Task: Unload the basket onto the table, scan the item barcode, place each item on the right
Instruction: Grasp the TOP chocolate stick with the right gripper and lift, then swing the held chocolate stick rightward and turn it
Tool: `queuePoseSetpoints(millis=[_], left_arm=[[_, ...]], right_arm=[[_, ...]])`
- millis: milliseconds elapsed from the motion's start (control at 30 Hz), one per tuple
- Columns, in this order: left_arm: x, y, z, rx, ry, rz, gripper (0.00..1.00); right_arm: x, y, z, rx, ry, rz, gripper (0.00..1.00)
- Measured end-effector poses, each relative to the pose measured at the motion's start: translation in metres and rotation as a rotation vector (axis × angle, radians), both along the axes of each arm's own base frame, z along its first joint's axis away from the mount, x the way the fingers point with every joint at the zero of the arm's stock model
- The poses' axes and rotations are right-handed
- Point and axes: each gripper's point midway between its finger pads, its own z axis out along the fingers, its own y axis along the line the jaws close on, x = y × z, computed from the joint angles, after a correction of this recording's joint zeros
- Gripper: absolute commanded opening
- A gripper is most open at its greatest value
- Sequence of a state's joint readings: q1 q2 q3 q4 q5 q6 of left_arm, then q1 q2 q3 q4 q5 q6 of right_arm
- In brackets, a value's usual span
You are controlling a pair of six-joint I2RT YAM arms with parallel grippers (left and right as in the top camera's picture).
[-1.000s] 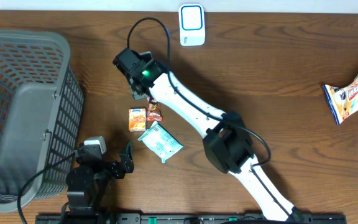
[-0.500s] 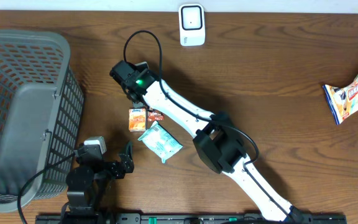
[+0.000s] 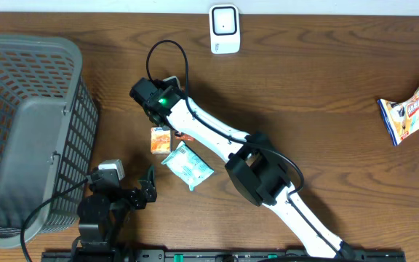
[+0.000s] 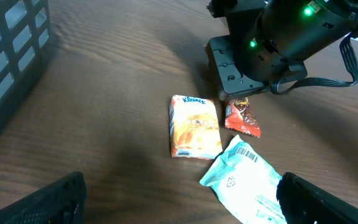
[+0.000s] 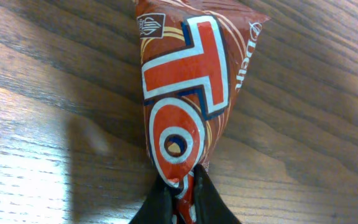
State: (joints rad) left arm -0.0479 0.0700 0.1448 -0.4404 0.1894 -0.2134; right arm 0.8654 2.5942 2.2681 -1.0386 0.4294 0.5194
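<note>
- While the overhead view hides the jaws under the wrist, it shows the right gripper [image 3: 170,127] low over the red snack packet [image 3: 184,136], which pokes out just beside its tip. I judge the step in hand to be the pick-up.
- The white scanner [image 3: 225,29] stands well beyond the gripper at the far table edge, so the next move calls for a lift and a carry that way. The left gripper [image 3: 145,191] sits well apart from the packet.
- From the left wrist, the left gripper [image 4: 179,199] shows its fingers spread wide at the lower corners, holding nothing. Ahead of it lie the tissue pack [image 4: 194,126] and the teal pouch [image 4: 247,183]. The snack packet [image 4: 242,118] lies a little further off, its far end under the right gripper [image 4: 234,102].
- From the right wrist, the right gripper [image 5: 180,199] is pinching the packet around its middle. The rest of the packet [image 5: 188,93] stretches away from the fingertips, flat on the wood.
- The packet is glossy brown-red foil with large red-and-white lettering, narrow at the grip and wider at the far seam.
- No barcode shows on this face. It is probably underneath, so the carry will likely need a wrist turn towards the scanner.
</note>
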Motion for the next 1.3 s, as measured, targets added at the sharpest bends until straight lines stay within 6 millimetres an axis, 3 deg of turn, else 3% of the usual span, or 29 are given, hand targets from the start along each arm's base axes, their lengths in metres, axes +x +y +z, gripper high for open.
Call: queuePoseSetpoints(millis=[267,467,600,767,1000,1233,1300], left_arm=[[0.000,0.000,0.000,0.000,0.000,0.000,0.98],[0.000,0.000,0.000,0.000,0.000,0.000,0.98],[0.000,0.000,0.000,0.000,0.000,0.000,0.98],[0.000,0.000,0.000,0.000,0.000,0.000,0.98],[0.000,0.000,0.000,0.000,0.000,0.000,0.98],[0.000,0.000,0.000,0.000,0.000,0.000,0.98],[0.000,0.000,0.000,0.000,0.000,0.000,0.98]], right_arm=[[-0.014,-0.011,0.000,-0.040,0.073,0.013,0.01],[-0.042,-0.005,0.013,0.141,0.367,0.159,0.01],[-0.069,-0.013,0.050,0.370,0.626,0.297,0.01],[-0.102,-0.041,0.120,0.755,0.917,0.431,0.01],[-0.082,-0.034,0.182,1.224,0.894,0.503,0.01],[-0.079,-0.019,0.221,1.471,0.909,0.501,0.01],[-0.080,-0.018,0.224,1.490,0.920,0.491,0.01]])
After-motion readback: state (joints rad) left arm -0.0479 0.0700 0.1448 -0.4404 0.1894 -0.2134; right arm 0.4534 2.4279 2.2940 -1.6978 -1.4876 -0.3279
